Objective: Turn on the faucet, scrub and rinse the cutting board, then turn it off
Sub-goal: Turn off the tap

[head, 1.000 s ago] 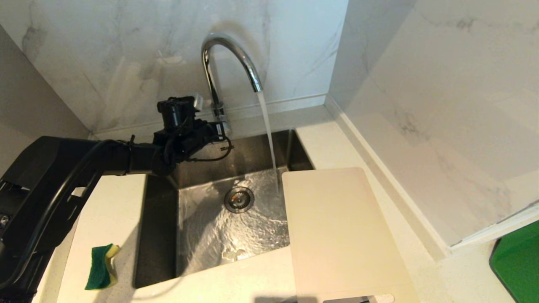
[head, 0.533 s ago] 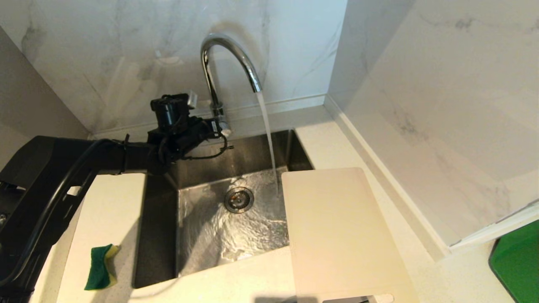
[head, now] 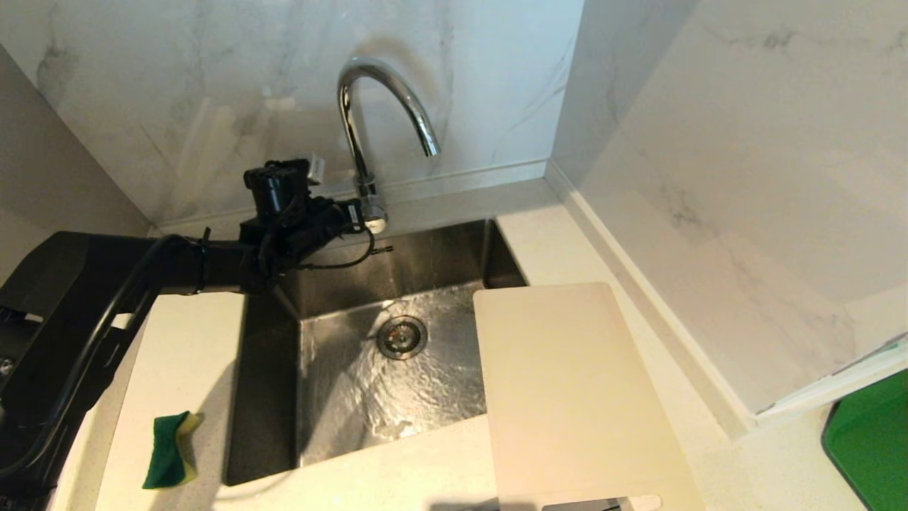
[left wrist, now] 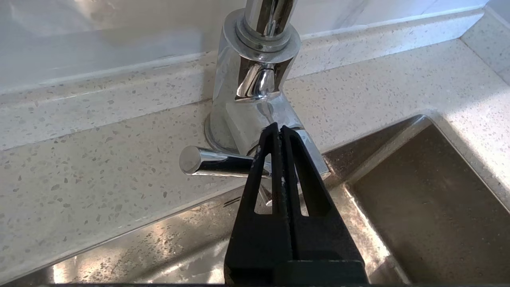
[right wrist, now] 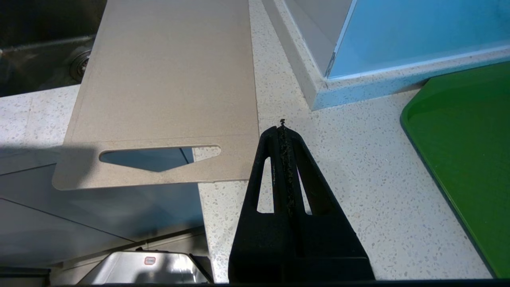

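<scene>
The large cream-white rectangular cutting board (head: 574, 397) lies near right, its far end overhanging the steel sink (head: 369, 397). Far left, the left gripper (left wrist: 280, 133), pressed shut and holding nothing, sits against the tall chrome gooseneck faucet's (head: 369, 106) lever (left wrist: 215, 161). No water runs, so I judge the shut-off done; next, withdraw clear.

A: What carries everything here?

B: A pale speckled countertop (head: 560, 241) with a steel sink (head: 269, 397) set into it.

A: And what lies on it?

B: The cutting board (head: 567, 397) lies flat to the right of the sink, one edge overhanging the basin. A green-and-yellow sponge (head: 169, 451) sits on the left. The faucet (head: 365, 177) stands behind the sink. A green tray (head: 869, 443) lies far right.
</scene>
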### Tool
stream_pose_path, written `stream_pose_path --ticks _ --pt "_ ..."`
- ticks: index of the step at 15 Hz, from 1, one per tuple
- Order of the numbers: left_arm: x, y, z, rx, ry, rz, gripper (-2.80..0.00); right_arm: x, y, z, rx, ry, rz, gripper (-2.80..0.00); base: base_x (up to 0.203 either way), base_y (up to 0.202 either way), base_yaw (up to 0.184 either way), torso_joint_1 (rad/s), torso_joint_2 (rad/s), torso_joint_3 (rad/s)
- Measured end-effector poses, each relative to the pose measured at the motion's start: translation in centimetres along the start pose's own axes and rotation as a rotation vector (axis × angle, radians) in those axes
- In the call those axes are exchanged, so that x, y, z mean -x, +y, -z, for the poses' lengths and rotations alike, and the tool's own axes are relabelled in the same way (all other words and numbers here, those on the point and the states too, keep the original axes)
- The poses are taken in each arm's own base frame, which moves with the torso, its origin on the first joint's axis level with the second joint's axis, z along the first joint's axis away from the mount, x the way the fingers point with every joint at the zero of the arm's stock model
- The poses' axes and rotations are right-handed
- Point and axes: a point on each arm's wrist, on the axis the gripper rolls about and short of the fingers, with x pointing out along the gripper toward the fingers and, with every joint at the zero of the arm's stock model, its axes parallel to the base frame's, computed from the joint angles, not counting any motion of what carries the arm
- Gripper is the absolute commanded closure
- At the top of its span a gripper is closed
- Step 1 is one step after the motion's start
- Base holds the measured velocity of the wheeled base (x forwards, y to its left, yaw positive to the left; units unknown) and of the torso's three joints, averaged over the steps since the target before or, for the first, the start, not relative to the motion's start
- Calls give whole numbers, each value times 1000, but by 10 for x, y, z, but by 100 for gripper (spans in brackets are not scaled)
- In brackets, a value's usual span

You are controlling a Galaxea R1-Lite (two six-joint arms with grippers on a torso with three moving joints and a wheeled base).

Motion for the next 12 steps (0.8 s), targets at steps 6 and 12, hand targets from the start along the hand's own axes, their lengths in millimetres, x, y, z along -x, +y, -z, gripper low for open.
stream_pose_path --ticks 6,12 --pt "10 -19 -10 69 46 12 0 0 0 0 -1 -3 0 0 0 0 0 0 0 0" --pt "43 -63 -52 101 60 92 0 0 0 0 0 -3 0 0 0 0 0 0 0 0"
